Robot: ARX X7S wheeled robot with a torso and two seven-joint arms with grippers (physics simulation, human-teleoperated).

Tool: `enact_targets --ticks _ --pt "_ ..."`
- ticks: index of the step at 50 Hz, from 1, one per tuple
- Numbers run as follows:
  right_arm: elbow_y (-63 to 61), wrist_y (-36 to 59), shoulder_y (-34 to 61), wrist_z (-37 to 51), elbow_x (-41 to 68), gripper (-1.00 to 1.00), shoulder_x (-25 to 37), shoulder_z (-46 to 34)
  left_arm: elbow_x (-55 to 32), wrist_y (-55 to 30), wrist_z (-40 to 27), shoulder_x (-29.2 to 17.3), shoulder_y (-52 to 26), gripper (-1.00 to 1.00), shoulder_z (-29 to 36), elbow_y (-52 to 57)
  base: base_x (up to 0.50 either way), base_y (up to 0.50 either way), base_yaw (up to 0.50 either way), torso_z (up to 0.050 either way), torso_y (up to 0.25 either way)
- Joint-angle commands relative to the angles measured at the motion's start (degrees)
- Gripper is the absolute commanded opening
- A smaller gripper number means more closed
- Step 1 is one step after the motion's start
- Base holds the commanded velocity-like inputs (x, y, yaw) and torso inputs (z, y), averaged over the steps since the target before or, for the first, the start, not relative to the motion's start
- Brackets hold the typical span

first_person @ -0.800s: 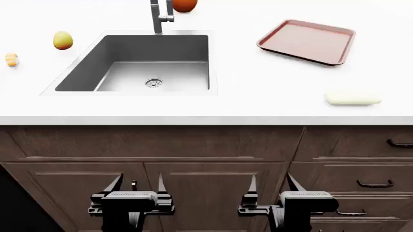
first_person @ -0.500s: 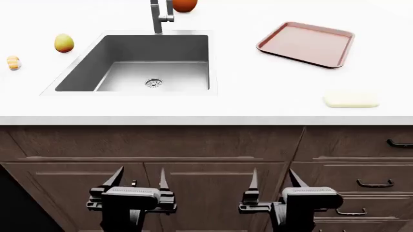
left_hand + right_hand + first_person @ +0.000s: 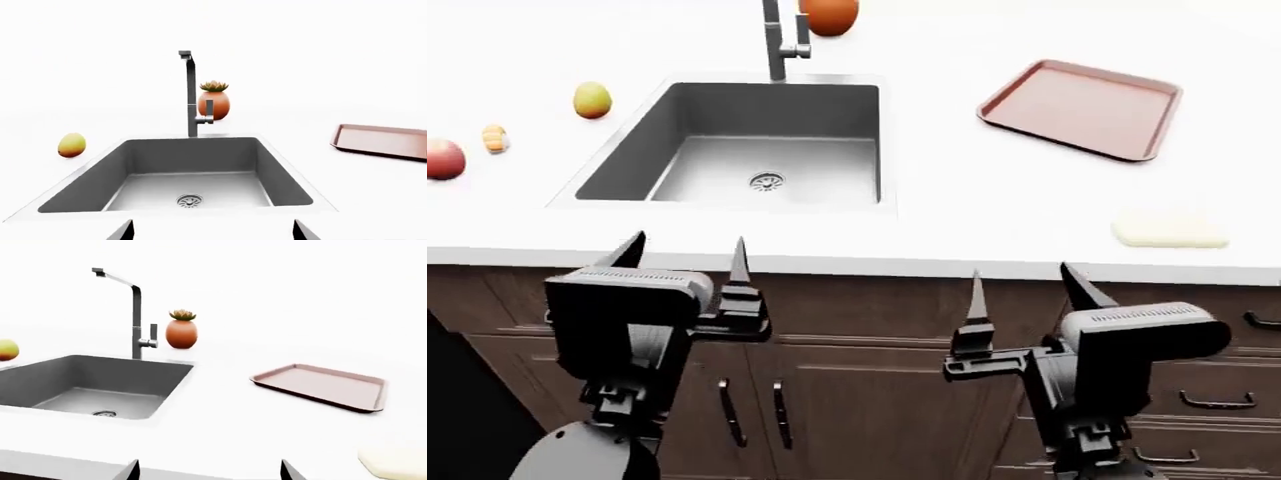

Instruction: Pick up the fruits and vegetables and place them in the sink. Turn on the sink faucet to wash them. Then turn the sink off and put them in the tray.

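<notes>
White worktop [image 3: 961,215] runs over dark wood cabinet fronts w/ the sink [image 3: 861,110] sunk in its left-centre, basin bare apart from the round drain [image 3: 766,182]. Sink faucet [image 3: 777,38] stands at the back rim, side lever [image 3: 208,109] vertical; no water visible, so prob. off. Behind it sits a terracotta pot w/ a succulent [image 3: 213,100], decor only.

Produce is all left of the sink, none in the basin: yellow-green mango-like fruit [image 3: 591,100] near the back-left corner, pinkish-red apple-like fruit [image 3: 441,159] further out at the frame edge, w/ a small orange-striped item [image 3: 494,138] between them that is too small to identify. Tray [image 3: 1081,108] lies right of the sink, nothing on it. Cream bar [image 3: 1169,232] sits near the front edge, right side.

Left end effector [image 3: 681,262] and right end effector [image 3: 1024,290] both hang in front of the cabinets, at or above worktop level, fingers spread wide & holding nothing. Judging by that, the task hasn't begun; the left arm is on the produce side, so it looks best placed to go for the mango first.
</notes>
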Motion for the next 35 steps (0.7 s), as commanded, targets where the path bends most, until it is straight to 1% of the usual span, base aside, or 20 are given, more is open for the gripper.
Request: enact_targets --ticks 1,7,12,25,35 --pt "-6.16 5.59 2.05 -1.44 2.43 1.00 2.05 0.21 -2.72 -8.60 -0.16 -1.45 -4.50 1.00 -1.67 6.01 0.00 0.00 0.50 0.050 0.000" --pt "-6.72 6.56 2.60 -1.48 2.44 1.00 2.84 -0.26 -3.42 -8.68 -0.02 -2.00 -4.16 1.00 -2.06 6.39 0.00 0.00 0.50 0.050 0.000" --pt "-8.14 8.14 3.50 -1.73 4.86 1.00 2.19 1.32 -4.14 -10.21 -0.23 -2.47 -5.27 1.00 -3.21 6.94 0.00 0.00 0.50 0.050 0.000" --pt "-12.50 11.81 3.57 -1.48 7.33 1.00 2.30 1.32 -7.30 -17.48 -0.79 -3.01 -5.92 1.00 -5.30 13.66 0.00 0.00 0.50 0.050 0.000" --pt "-11.81 11.36 3.42 -1.29 6.85 1.00 3.30 0.29 -7.09 -16.04 -1.27 -3.55 -5.33 1.00 -4.42 12.48 0.00 0.00 0.50 0.050 0.000"
